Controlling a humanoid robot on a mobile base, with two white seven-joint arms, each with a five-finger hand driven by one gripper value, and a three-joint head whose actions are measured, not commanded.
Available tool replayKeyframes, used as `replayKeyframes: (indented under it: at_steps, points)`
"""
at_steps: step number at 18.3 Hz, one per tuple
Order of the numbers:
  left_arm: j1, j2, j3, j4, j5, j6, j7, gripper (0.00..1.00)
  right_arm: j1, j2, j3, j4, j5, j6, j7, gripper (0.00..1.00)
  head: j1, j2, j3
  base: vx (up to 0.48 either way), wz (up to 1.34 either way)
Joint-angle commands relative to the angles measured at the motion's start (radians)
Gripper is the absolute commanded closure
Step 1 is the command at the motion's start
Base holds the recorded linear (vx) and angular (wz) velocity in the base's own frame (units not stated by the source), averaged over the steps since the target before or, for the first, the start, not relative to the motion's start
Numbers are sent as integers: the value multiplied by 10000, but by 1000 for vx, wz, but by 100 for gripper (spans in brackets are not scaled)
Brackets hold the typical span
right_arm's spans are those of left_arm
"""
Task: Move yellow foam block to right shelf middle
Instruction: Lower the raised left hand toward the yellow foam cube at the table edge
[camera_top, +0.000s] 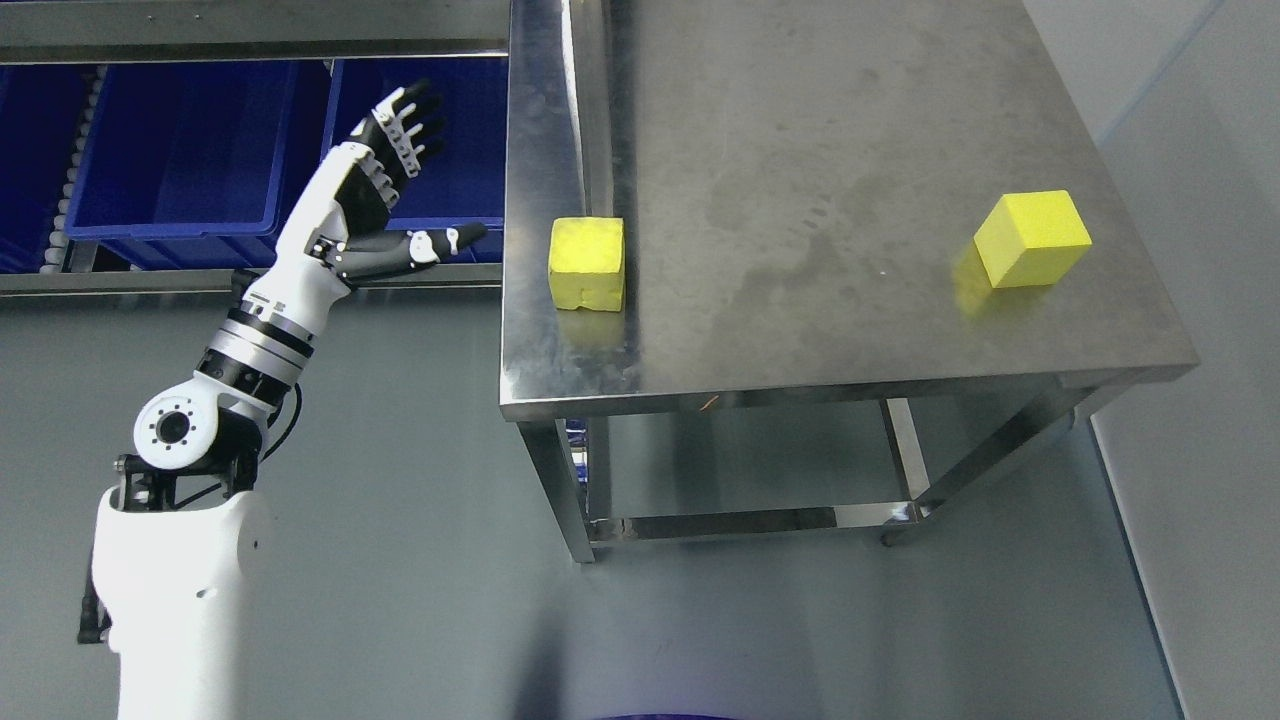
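Two yellow foam blocks lie on the steel table (800, 330). One block (587, 263) sits by the table's left edge, near a raised steel rail. The other block (1032, 238) rests near the right edge. My left hand (410, 175) is raised to the left of the table, off its edge, with fingers spread and thumb pointing toward the left block. It holds nothing. The right arm does not show.
Blue plastic bins (180, 150) stand on a shelf at the upper left, behind my left hand. The table has open crossbars between its legs. Grey floor surrounds the table; a pale wall runs along the right.
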Motion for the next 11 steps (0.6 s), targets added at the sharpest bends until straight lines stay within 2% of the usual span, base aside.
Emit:
replayKeyframes:
  at_steps: [1,7,11]
  points:
    - [-150,1102,-1223,689,-1772,2,-1227,0,246,-174,-123,-175,31,-7,8,0,0,0,0,0,0]
    - [-1391,1025,-1959,2068,-2202,-74,-1351,0,246,-174,-123,-175,31,-7,8,0,0,0,0,0,0]
    - [-1959,628,-2495,2958,-2202,-397,-1413,0,246,-174,-123,-175,31,-7,8,0,0,0,0,0,0]
